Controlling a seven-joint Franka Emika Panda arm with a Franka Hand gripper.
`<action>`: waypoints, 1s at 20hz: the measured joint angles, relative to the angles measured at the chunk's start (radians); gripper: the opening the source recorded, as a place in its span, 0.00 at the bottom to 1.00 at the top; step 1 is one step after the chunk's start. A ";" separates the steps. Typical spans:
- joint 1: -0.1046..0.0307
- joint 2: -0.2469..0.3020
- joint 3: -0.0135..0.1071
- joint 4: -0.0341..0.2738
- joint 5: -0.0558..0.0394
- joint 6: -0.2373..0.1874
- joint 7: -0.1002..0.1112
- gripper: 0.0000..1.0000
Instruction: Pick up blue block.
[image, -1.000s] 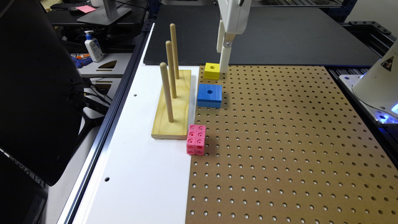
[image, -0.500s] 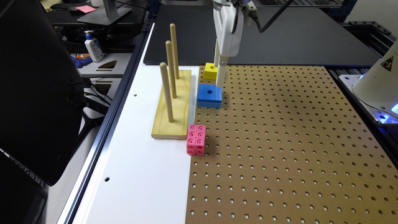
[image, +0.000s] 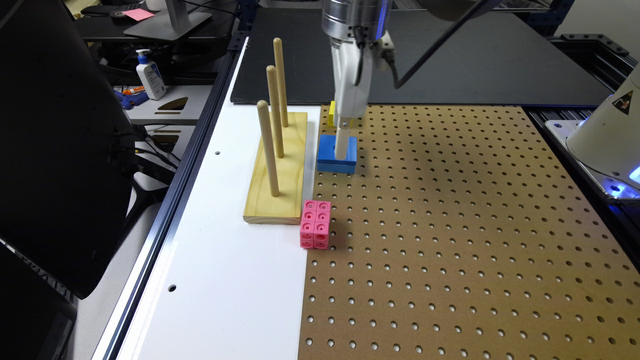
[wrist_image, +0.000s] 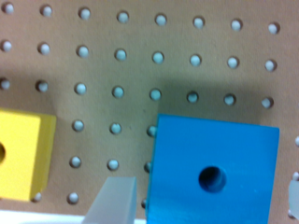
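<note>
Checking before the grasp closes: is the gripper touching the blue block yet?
Apart. In the wrist view a strip of pegboard shows between one gripper finger and the blue block; the fingers sit either side, open.

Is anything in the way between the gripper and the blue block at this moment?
Nothing visible. In the wrist view the gripper is open, a finger on either side of the blue block, with bare pegboard around it. The yellow block sits apart, outside the fingers.

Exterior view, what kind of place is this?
Probably a robotics lab bench: a brown pegboard worktop, a wooden peg stand with toy blocks beside it, and a cluttered desk with a monitor base behind.
</note>
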 joint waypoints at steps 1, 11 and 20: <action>0.000 0.006 0.001 0.007 0.0000 0.000 0.000 1.00; 0.000 0.009 0.005 0.013 0.0000 -0.001 0.002 1.00; -0.001 0.032 0.005 0.009 0.0000 0.001 0.002 1.00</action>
